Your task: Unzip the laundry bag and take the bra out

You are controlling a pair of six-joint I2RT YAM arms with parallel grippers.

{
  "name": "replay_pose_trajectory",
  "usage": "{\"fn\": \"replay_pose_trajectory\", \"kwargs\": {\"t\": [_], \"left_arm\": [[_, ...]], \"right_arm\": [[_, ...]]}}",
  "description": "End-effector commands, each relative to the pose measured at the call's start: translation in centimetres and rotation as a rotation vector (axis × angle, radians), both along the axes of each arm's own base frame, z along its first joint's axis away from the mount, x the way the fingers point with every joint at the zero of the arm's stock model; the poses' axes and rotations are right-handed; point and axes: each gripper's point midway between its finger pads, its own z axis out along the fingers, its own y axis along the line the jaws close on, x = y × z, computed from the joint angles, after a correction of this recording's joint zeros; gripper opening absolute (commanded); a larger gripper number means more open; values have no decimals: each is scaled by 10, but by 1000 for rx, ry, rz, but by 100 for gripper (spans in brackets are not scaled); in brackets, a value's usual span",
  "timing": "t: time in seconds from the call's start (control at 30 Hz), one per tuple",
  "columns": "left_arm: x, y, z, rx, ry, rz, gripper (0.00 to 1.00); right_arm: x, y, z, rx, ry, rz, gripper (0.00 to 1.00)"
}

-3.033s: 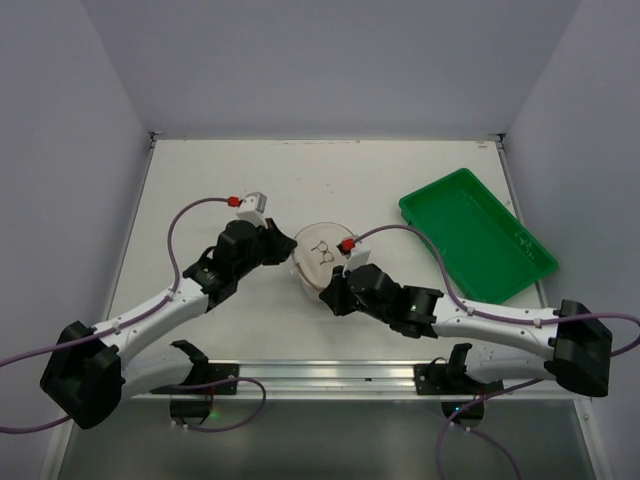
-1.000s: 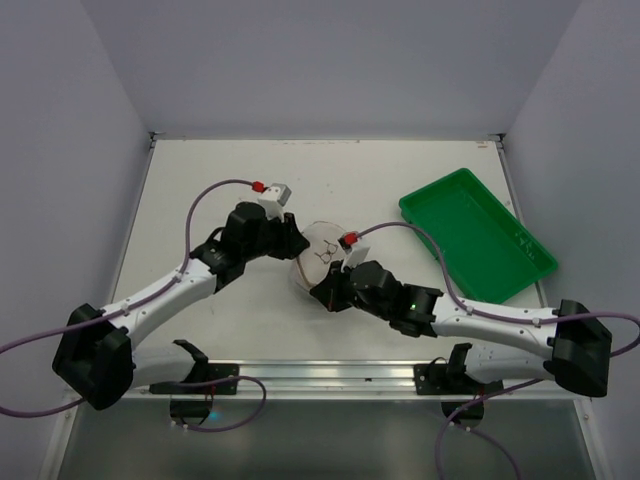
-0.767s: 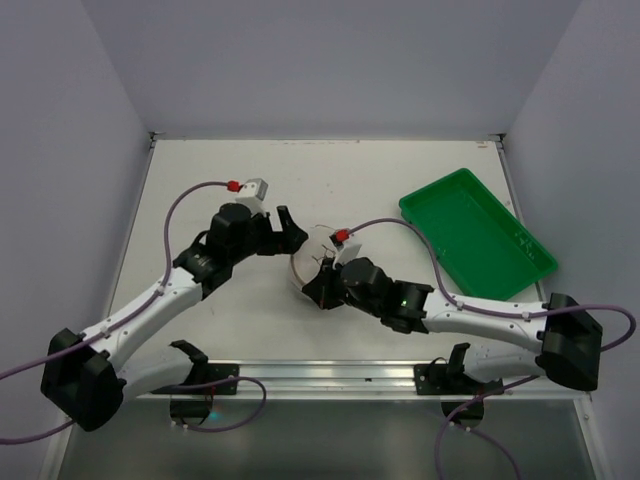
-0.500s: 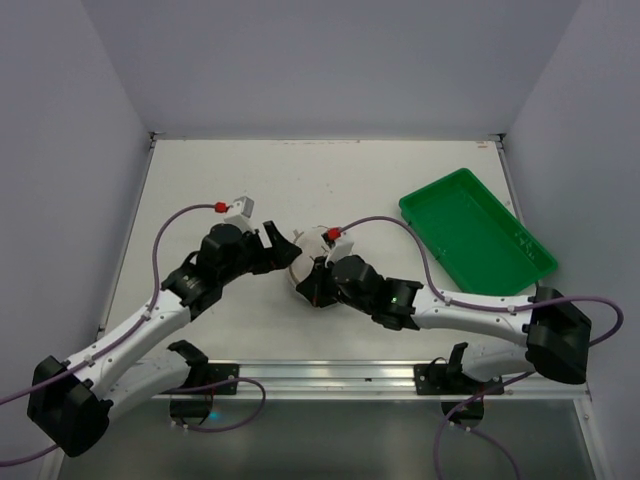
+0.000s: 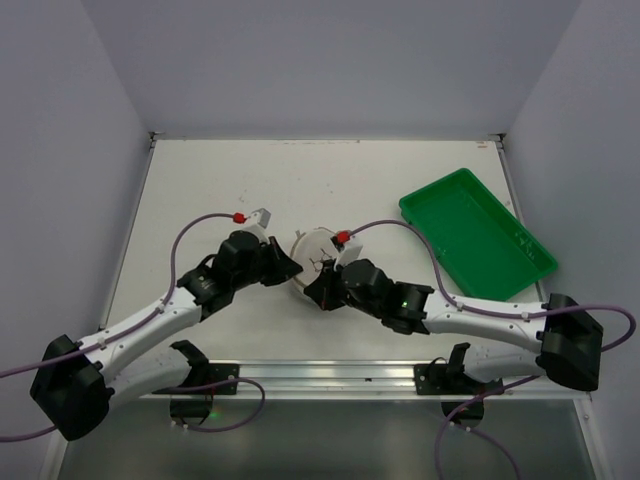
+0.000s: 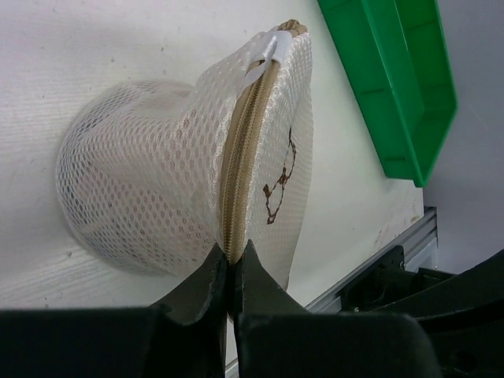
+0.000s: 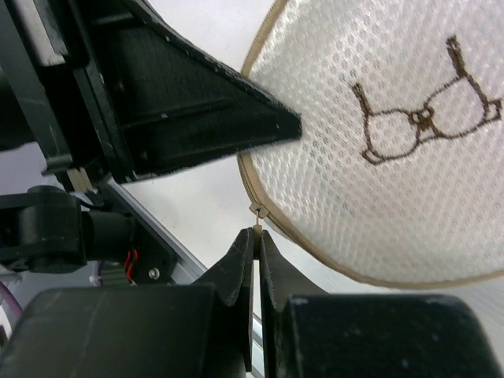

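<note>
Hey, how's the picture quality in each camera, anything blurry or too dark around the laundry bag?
Top external: even soft light, no glare, the laundry bag small and partly hidden. Left wrist: mesh and zipper sharp, the left gripper near-black. Right wrist: printed outline crisp, the right gripper dark and soft-focused.

Green tray on the right of the white table, metal rail along its near edge.
</note>
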Motion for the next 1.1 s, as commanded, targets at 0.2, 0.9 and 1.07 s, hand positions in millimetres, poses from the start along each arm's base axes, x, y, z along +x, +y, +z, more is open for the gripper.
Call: {"fn": "replay_pose_trajectory", "kwargs": {"t": [0.2,0.9,1.07], "left_arm": [[44,0,38,156,-219,-64,0],[63,29,54,165,-232,-76,93],[42,42,44,76,-181,29,94]], "right_arm": [[-13,-30,3,-18,-28,13,0],[6,14,22,74,-43,0,0],[19,29,40,116,-90,-23,0]]}}
